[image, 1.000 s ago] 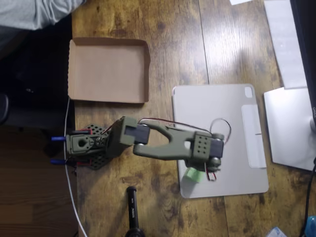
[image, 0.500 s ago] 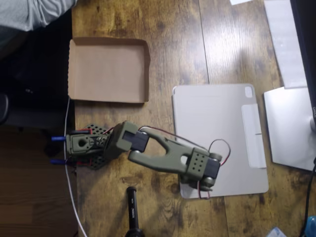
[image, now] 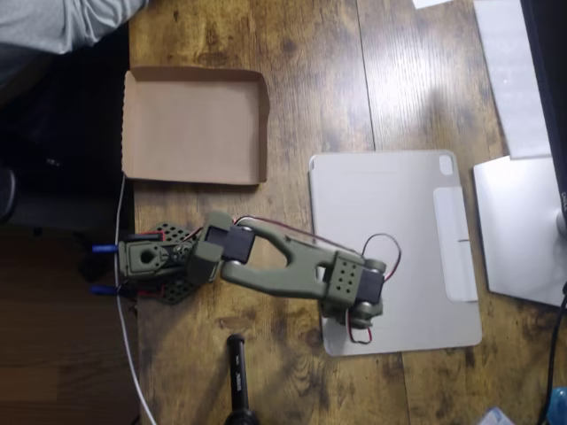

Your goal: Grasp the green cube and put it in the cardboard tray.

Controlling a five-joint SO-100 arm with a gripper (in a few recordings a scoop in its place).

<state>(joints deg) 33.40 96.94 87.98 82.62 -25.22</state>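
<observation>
The olive-green arm reaches right from its base across the wooden table, and its wrist and gripper (image: 361, 319) hang over the lower left corner of the grey pad. The green cube is hidden, with the gripper head covering the spot on that corner. The fingers point down beneath the wrist, so I cannot see whether they are open or shut. The cardboard tray (image: 195, 124) lies at the upper left, brown and shallow with low walls and nothing inside, well apart from the gripper.
A grey tablet-like pad (image: 399, 230) fills the middle right. White sheets and a silver device (image: 518, 226) lie along the right edge. A black rod (image: 237, 381) stands at the bottom. A person's grey sleeve (image: 62, 18) rests at the top left.
The cube showed under the gripper one second ago and is now covered. The wrist swung down over it, then drew slightly left.
</observation>
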